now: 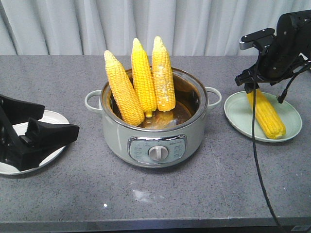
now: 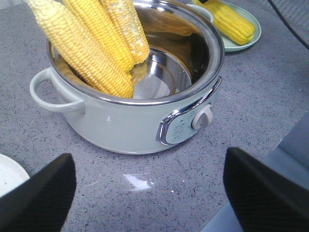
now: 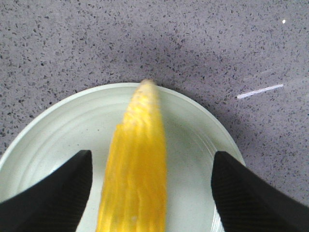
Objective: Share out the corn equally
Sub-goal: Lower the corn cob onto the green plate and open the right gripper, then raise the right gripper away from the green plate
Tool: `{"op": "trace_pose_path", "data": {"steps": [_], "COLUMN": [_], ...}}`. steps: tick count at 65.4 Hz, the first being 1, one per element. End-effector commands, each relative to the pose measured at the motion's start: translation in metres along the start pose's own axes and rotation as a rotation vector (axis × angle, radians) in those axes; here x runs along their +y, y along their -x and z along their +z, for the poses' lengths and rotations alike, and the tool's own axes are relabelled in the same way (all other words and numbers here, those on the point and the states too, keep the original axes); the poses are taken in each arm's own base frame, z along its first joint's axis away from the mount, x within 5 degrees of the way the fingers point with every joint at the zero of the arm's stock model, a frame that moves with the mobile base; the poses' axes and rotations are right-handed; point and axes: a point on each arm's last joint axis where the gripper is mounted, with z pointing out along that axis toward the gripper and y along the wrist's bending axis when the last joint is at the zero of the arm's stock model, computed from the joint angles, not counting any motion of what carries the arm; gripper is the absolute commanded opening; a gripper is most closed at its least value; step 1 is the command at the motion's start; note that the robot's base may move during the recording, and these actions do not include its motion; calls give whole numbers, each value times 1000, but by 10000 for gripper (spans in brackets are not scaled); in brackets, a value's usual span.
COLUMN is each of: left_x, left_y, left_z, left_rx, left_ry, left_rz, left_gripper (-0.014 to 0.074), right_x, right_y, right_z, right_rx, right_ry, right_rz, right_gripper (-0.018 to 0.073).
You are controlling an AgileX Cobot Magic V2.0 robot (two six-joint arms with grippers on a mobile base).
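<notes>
**On the desk (image 1: 204, 194): three in the pot (image 1: 116, 138), one on the green plate (image 1: 293, 112)**

At the middle of the desk the pot stands with its dial (image 1: 158, 153) facing near; three corn cobs stand in its left half, tips up and leaning a little: the left cob (image 1: 124, 90), the middle cob (image 1: 144, 77) and the right cob (image 1: 164, 75), which bears pale whitish patches; they crowd side by side. On the right, the green plate holds the fourth cob (image 1: 267, 116), lying flat with its pointed tip toward the far rim; the right tool (image 3: 150, 157) hovers over that far end, its fingers (image 3: 48, 193) spread wide on either side of the cob and gripping nothing. On the left, the left tool (image 2: 149, 159) hangs over the white plate (image 1: 57, 117), likewise spread wide with nothing in it, pointed toward the pot.
</notes>
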Motion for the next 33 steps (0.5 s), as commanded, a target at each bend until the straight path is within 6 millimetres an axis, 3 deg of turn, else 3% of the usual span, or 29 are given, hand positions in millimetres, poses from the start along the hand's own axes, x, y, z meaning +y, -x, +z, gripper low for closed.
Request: {"op": "trace_pose_path", "data": {"steps": [1,12,33], "left_x": [-3,-3,-3], "left_y": [14,14,14], "left_z": [-8,-8,-8], "left_rx": [-91,-91,-98], "left_ry": [-2,-2,2], "left_rz": [-13,-13,-13], "left_gripper": [585,585,585], "right_x": [-10,-9,5], "right_y": [8,6,-7], "right_z": [-36,-46,-117], "right_rx": [-106,-100,-196], "right_ry": [-50,-37,140], "right_rz": [13,41,161], "right_gripper": [518,518,515]}}
